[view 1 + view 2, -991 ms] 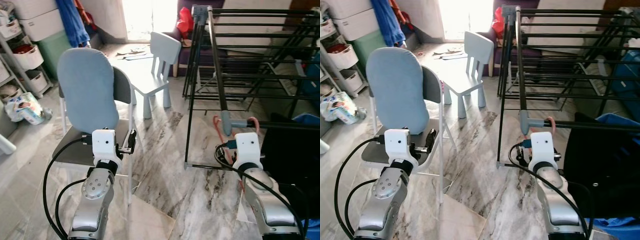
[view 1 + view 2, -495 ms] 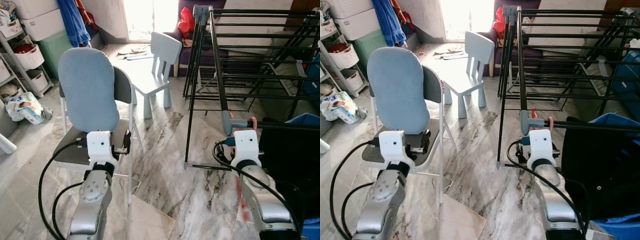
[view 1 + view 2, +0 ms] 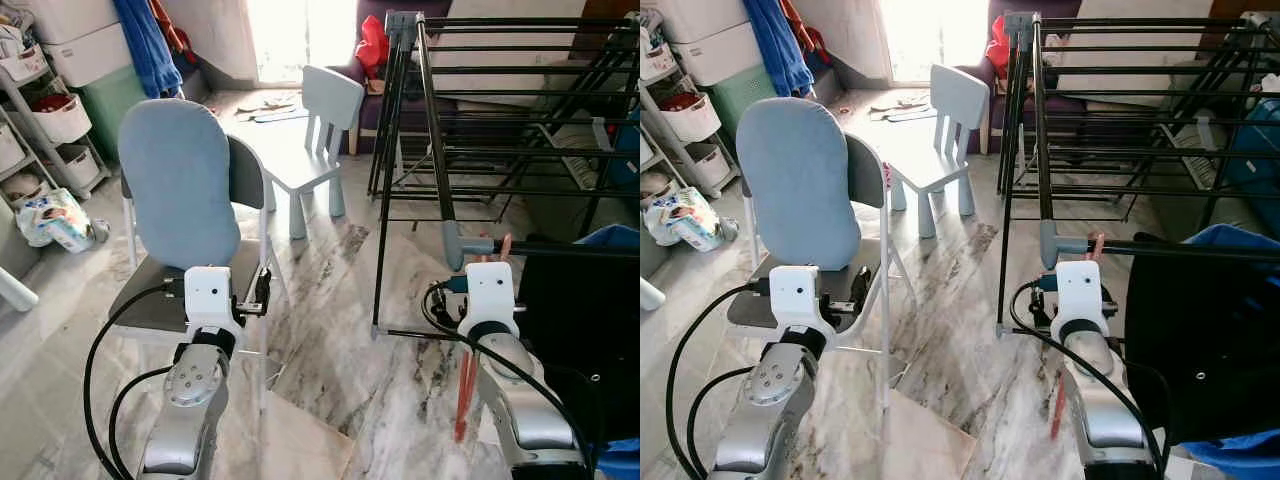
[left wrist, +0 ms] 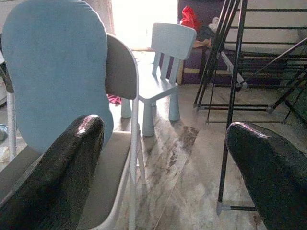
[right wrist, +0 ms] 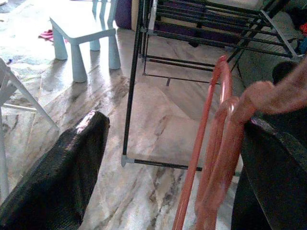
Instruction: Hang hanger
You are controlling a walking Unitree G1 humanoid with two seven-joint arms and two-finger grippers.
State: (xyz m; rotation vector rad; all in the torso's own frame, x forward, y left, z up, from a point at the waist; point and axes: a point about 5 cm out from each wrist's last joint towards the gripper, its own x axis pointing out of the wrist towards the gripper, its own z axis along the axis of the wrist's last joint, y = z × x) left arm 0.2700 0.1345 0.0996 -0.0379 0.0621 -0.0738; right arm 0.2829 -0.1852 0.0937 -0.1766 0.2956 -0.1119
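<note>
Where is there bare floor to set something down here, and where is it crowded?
Bare marble floor runs between the grey chair and the black drying rack, up toward the small pale blue chair. It is crowded at the rack's near corner, where the right gripper is at the red hanger, and by the shelves on the left.

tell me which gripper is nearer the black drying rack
Right. The right gripper sits just before the drying rack, by its near corner post, with the orange hanger against one finger. The left gripper is off to the side, over the grey chair.
</note>
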